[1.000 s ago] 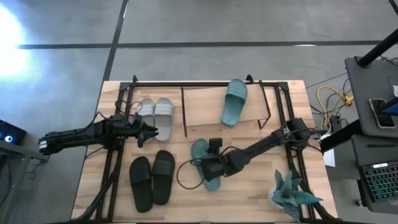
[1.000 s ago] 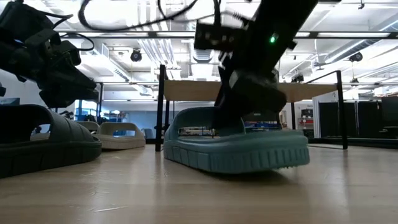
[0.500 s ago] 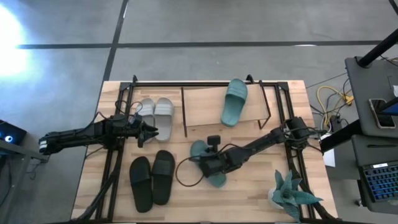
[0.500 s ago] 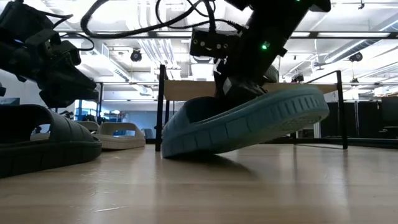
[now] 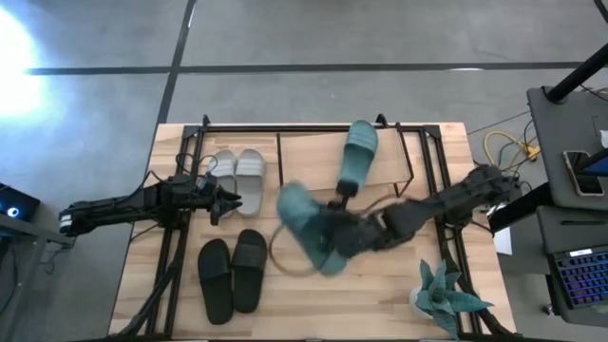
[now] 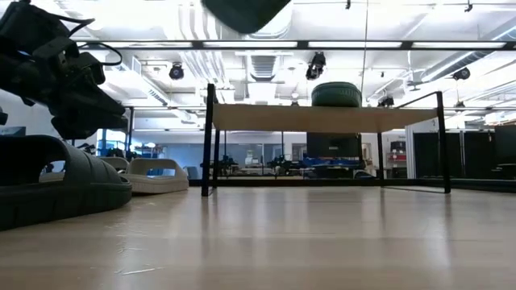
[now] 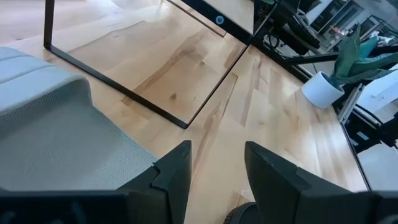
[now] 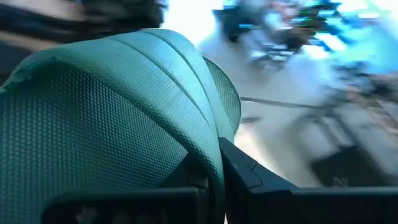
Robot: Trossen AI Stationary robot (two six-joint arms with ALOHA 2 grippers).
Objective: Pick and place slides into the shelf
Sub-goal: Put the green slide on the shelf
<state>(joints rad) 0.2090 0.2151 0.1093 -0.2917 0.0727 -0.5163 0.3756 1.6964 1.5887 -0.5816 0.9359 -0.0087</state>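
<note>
Slides: six in all — two teal, two grey, two black.
Bench (image 5: 380, 299): carries the shelf (image 5: 313, 161), which has one teal slide (image 5: 358, 155) lying on its plank.
Black pair (image 5: 231, 275): on the bench, in front of the grey pair (image 5: 237, 171) beside the shelf.
Right jaws (image 5: 334, 237): clamped on the strap of the other teal slide (image 5: 306, 226), held clear of the bench.
Left jaws (image 7: 214, 168): parted, holding nothing, just beside the grey pair.
Low view: only the lifted slide's dark underside shows at the top edge; the right wrist view shows its strap close.

Robotics lab, open hall with ceiling lights (image 6: 177, 71), glass partitions, cabled workstation (image 5: 570, 180)
</note>
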